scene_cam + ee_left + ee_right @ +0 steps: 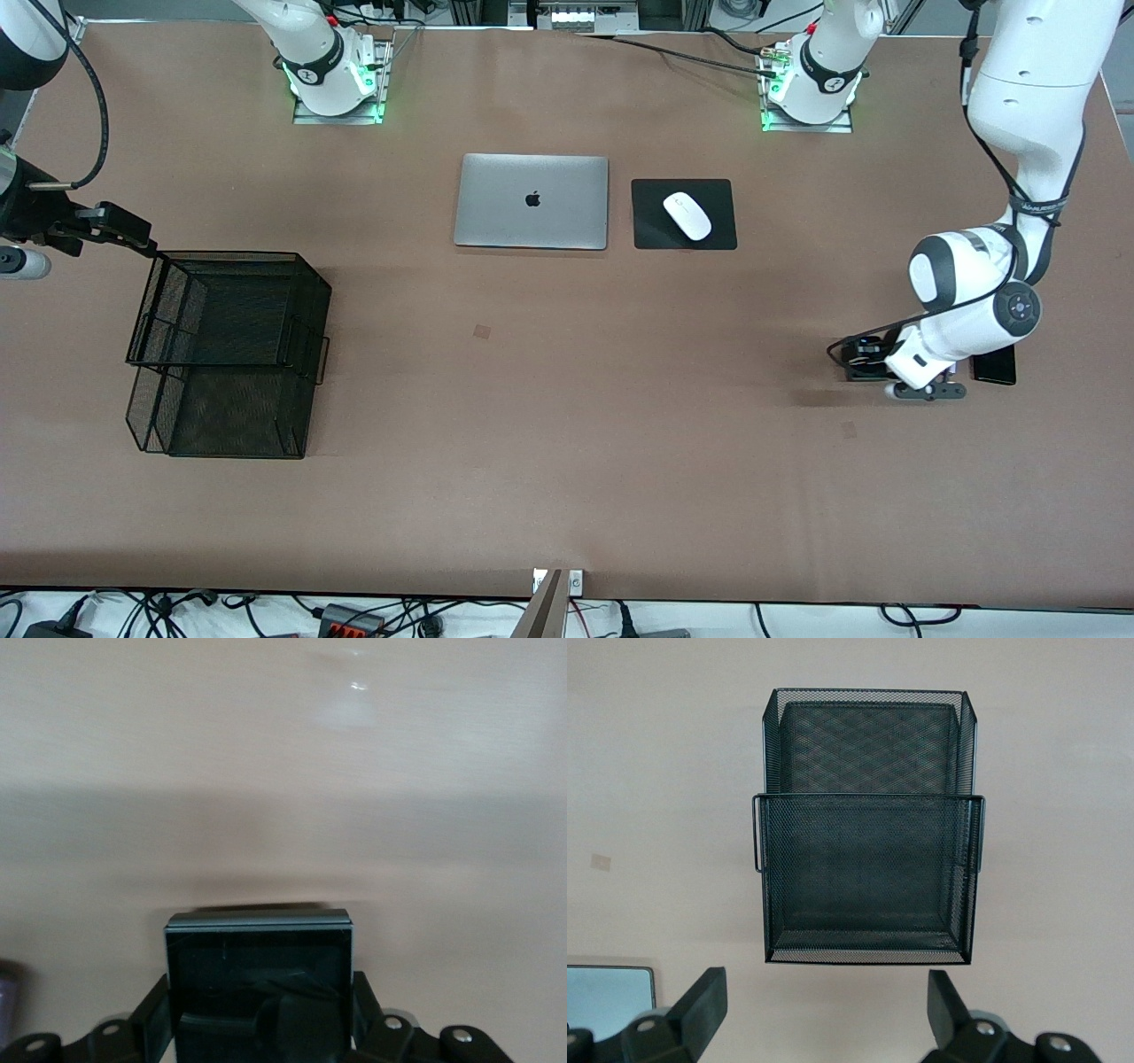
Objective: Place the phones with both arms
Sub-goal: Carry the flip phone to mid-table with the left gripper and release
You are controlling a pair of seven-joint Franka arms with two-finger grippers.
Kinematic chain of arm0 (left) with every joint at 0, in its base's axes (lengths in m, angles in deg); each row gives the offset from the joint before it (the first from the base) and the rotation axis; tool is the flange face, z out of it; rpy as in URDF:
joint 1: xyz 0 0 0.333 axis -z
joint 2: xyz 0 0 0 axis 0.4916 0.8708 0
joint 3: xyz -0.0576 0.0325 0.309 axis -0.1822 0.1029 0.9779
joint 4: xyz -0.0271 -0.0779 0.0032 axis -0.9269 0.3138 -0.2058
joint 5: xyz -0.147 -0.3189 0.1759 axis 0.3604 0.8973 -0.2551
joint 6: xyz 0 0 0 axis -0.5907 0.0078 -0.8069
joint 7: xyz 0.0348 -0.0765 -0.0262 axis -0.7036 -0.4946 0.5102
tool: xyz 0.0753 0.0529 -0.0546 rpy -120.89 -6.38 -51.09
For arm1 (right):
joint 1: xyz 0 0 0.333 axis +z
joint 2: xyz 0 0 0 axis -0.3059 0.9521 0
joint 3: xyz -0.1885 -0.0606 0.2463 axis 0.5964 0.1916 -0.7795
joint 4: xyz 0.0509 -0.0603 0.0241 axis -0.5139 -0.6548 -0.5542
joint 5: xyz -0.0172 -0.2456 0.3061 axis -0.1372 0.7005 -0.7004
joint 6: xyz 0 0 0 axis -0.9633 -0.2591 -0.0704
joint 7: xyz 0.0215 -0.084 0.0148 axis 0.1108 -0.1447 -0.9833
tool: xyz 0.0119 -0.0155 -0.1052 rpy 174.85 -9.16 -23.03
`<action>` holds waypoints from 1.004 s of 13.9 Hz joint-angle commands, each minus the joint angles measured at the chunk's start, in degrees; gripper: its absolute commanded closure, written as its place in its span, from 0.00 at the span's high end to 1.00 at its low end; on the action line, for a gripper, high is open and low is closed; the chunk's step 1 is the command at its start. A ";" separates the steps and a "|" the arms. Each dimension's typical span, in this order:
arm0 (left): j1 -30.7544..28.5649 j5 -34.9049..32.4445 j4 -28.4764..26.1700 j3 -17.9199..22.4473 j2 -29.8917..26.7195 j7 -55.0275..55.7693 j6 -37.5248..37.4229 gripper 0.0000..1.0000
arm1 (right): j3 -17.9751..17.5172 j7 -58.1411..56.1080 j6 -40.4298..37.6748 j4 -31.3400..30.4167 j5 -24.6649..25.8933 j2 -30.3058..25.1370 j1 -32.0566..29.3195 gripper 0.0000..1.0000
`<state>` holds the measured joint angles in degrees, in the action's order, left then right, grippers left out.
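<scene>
My left gripper (861,361) is down at the table near the left arm's end. In the left wrist view it (260,1014) is shut on the small squarish black phone (257,952), with a finger (152,1019) pressed on each side; the phone lies flat. The long black slab phone (992,364) lies on the table beside the left wrist. A lilac edge (7,1003) shows beside the held phone. My right gripper (133,235) hangs open over the table by the mesh basket (306,416), with nothing between its fingers (700,1005).
The black two-tier mesh basket (868,859) stands toward the right arm's end. A shut silver laptop (532,201) and a white mouse (687,215) on a black pad (722,232) lie mid-table near the arm bases.
</scene>
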<state>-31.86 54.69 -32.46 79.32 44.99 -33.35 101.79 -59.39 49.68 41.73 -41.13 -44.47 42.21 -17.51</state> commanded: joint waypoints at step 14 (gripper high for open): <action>50.57 23.07 50.53 15.90 25.87 49.44 2.26 0.27 | -0.62 0.05 7.49 -0.80 -0.45 7.56 2.24 1.00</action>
<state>16.72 76.23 13.01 93.10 66.46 15.70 100.00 -59.97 49.68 48.16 -41.59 -44.57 49.55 -15.49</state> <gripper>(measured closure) 0.198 0.000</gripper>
